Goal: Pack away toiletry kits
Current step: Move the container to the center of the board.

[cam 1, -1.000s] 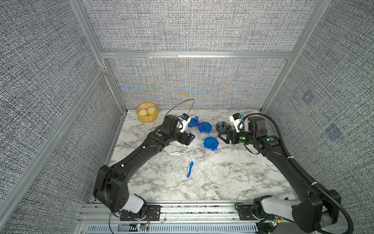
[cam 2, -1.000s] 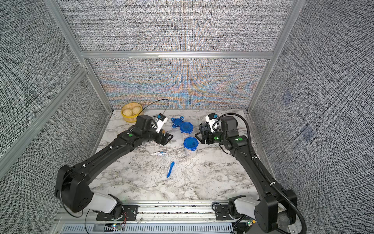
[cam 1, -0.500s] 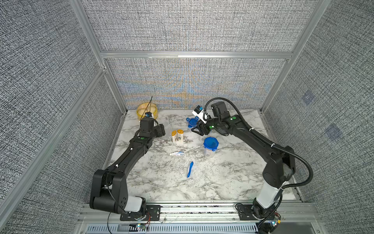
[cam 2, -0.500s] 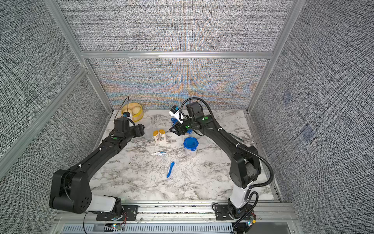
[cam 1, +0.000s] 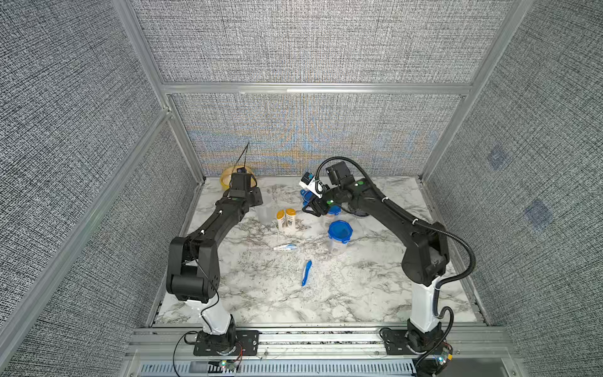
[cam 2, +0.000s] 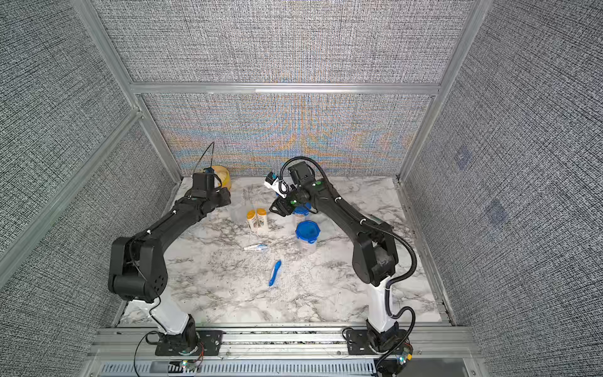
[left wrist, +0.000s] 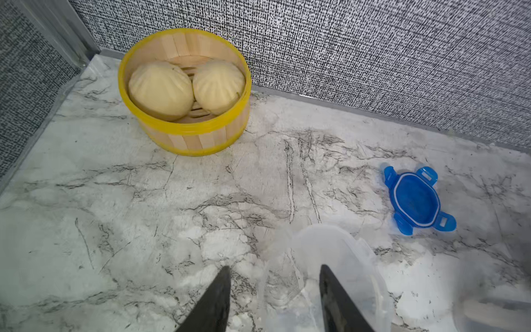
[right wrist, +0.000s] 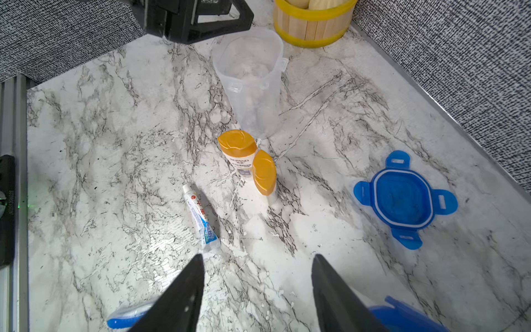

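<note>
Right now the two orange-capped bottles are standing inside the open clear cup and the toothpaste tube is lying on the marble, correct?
Not quite. The two orange-capped bottles stand on the marble beside the open clear cup, not inside it; the cup looks empty. The right wrist view shows this. The toothpaste tube does lie on the marble.

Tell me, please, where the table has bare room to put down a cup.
Bare marble lies between the toothbrush and the arm bases, and between the steamer basket and the loose lid. It is crowded around the bottles, open cup and lidded cup.
</note>
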`<state>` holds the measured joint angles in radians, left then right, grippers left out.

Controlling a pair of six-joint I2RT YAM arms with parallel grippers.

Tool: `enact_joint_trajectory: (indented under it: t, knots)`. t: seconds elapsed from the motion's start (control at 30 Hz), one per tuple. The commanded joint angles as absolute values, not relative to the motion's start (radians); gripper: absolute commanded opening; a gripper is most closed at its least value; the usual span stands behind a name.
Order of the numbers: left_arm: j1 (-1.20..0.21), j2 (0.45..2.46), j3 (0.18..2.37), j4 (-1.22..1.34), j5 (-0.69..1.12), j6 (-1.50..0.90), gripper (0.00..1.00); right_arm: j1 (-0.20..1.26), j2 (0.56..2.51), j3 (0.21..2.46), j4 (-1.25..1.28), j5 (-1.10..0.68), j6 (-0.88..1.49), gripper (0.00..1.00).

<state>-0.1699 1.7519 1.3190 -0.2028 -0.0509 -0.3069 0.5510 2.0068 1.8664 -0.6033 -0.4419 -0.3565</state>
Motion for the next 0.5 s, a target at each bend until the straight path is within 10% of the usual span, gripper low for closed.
enact_joint_trajectory:
  t: [0.0,0.47]
  knots:
    - [-0.169,1.786,1.370,-0.296,-0.053,-0.250,0.47,0.552,2.012,1.876,-0.621,-0.435,-0.371,0.62]
    - [-0.169,1.955,1.595,-0.532,-0.029,-0.167,0.30,0.540,2.058,1.906,-0.629,-0.462,-0.387,0.61]
